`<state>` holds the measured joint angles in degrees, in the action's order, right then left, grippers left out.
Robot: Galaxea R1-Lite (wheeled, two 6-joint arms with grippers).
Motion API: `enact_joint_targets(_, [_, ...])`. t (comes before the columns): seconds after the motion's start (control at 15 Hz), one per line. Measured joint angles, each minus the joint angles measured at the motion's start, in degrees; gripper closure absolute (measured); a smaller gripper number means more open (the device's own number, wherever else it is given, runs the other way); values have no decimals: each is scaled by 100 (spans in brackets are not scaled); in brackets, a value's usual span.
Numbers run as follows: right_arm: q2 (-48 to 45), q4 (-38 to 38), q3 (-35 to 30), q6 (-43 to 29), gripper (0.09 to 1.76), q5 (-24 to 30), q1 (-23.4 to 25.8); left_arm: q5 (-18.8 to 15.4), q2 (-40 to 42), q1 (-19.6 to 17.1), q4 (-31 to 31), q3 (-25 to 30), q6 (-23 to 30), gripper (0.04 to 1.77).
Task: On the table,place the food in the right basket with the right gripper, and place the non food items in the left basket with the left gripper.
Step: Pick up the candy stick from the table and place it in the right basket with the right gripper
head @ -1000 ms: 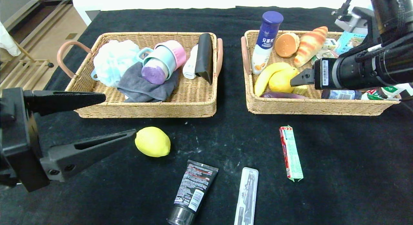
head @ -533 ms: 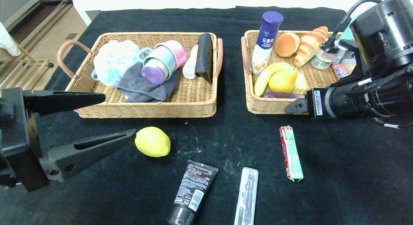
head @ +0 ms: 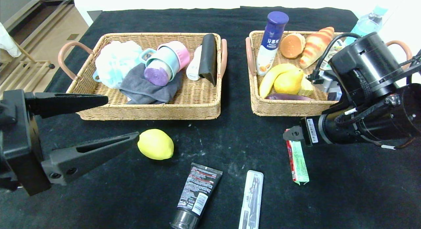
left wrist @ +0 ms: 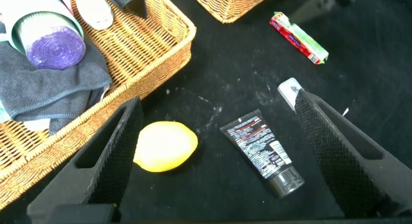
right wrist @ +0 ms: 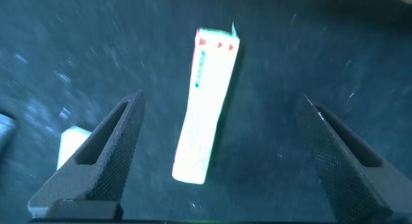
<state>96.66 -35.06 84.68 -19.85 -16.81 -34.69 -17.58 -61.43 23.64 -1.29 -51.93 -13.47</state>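
A black table [head: 230,22] holds two wicker baskets side by side at the far edge. The left basket [head: 197,105] contains household items; the right basket [head: 279,107] contains foods, including a white bottle [head: 271,41] and a burger bun [head: 292,45]. The right gripper [right wrist: 222,159] hovers over the far end of the snack pack [head: 297,160], fingers spread wide, holding nothing. The left gripper [head: 121,119] waits at the near left, jaws wide and empty, beside the lemon [head: 155,144]. The black tube [head: 195,196] and clear case [head: 251,199] lie on the near side of the table.
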Motion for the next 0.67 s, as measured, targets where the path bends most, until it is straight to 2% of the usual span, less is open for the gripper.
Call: enact_joint_targets(0.67, [380,-221,-118,-148,14,13,0,-6,0,1,0,0,2,9])
